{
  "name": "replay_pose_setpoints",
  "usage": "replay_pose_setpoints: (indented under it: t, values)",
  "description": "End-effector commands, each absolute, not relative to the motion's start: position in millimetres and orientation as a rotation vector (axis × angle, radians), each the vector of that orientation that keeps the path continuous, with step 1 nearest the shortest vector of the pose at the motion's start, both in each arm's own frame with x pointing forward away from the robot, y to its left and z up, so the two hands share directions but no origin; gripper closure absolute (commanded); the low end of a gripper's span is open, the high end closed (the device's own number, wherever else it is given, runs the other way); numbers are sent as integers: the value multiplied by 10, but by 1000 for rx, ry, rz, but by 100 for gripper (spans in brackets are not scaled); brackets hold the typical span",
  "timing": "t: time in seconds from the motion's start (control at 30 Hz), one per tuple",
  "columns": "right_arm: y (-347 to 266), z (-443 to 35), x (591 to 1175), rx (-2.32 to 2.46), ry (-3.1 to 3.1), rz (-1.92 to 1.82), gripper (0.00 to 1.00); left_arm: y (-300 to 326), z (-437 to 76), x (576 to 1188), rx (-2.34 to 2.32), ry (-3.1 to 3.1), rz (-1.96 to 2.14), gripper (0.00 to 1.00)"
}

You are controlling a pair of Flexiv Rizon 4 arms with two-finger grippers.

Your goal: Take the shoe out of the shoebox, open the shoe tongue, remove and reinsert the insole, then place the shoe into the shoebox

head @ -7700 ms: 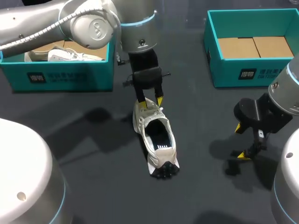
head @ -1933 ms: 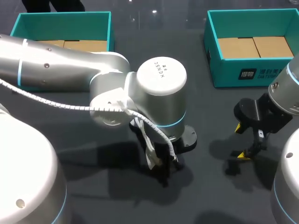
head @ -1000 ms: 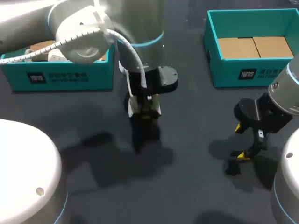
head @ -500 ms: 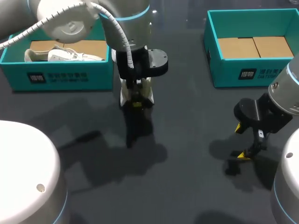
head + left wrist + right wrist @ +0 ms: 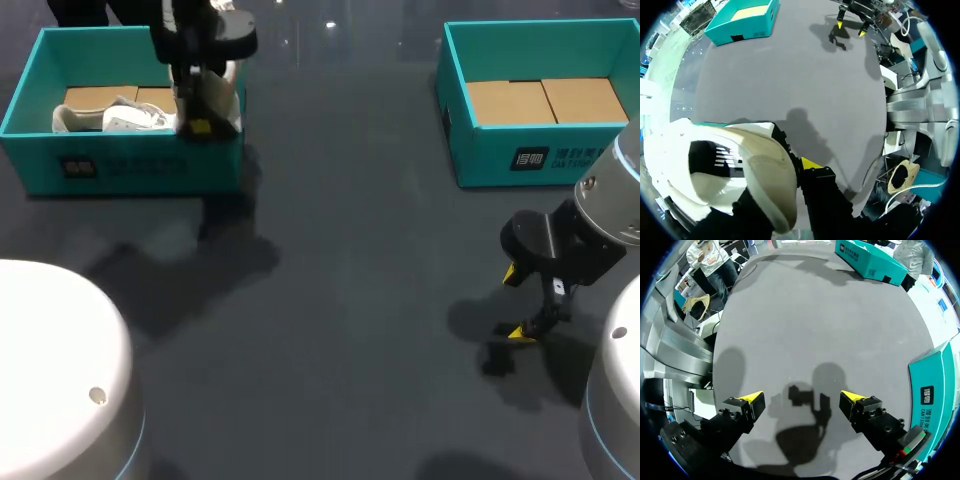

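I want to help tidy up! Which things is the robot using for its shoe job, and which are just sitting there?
For the job: white, black-soled shoe, gripped by the left gripper; teal cardboard shoebox it hangs over.
Just sitting: second white shoe inside that shoebox; second teal box, holding only brown cardboard; right gripper, open above the dark table.

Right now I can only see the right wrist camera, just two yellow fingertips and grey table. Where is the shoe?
Observer: The left gripper holds the shoe in the air over the right end of the left shoebox.
Operator: Is that box empty?
Observer: No, a second shoe lies inside it.
Operator: And the other box?
Observer: The right shoebox shows only brown cardboard inside.
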State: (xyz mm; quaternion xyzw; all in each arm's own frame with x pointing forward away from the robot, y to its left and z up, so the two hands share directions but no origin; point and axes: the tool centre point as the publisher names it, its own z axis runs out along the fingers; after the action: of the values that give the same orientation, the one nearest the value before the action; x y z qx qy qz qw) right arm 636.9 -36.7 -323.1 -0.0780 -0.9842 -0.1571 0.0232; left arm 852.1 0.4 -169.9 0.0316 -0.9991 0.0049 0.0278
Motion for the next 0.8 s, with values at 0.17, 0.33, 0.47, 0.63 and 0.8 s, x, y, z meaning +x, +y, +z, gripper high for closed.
replay_pose_setpoints:
  t: [0.17,0.33,0.47,0.63,0.8]
  values:
    - [-369,-3231,6358,-242,-3049,-486,0,131,-1618,8503,93,-3081,30,100]
    - [-369,-3231,6358,-242,-3049,-486,0,172,-1623,8553,83,-3069,35,100]
    - [-369,-3231,6358,-242,-3049,-486,0,484,-1555,8846,27,-3072,-17,100]
    - [-369,-3231,6358,-242,-3049,-486,0,969,-1459,9294,55,-3008,24,100]
    - [-369,-3231,6358,-242,-3049,-486,0,1400,-1329,9630,115,-3031,16,100]
